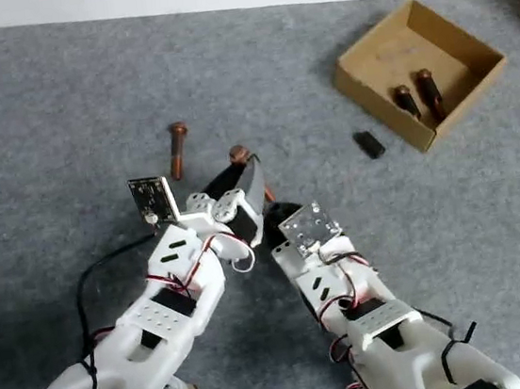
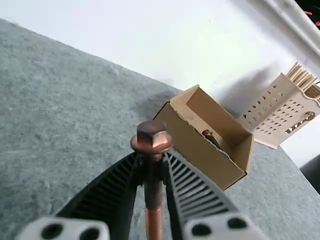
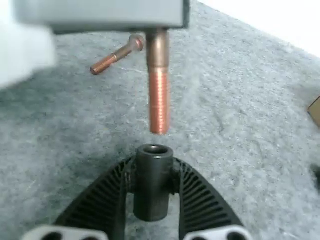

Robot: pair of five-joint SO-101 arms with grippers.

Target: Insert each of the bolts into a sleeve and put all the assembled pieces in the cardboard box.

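Observation:
My left gripper point(image 1: 251, 184) point(image 2: 150, 159) is shut on a copper bolt point(image 1: 239, 155) point(image 2: 151, 142), gripping its shank below the hex head. My right gripper point(image 1: 279, 217) point(image 3: 152, 164) is shut on a black sleeve point(image 3: 152, 182), held upright with its bore open. In the right wrist view the bolt's threaded end point(image 3: 159, 102) hangs just above that bore, not touching it. A second bolt point(image 1: 178, 149) point(image 3: 116, 55) lies loose on the carpet. Another black sleeve point(image 1: 369, 144) lies near the cardboard box point(image 1: 372, 100) point(image 2: 200, 155), which holds two assembled pieces point(image 1: 419, 96).
Grey carpet covers the table. The box sits at the far right, with the loose sleeve just in front of its near wall. A perforated wooden holder point(image 2: 285, 110) stands beyond the box by the white wall.

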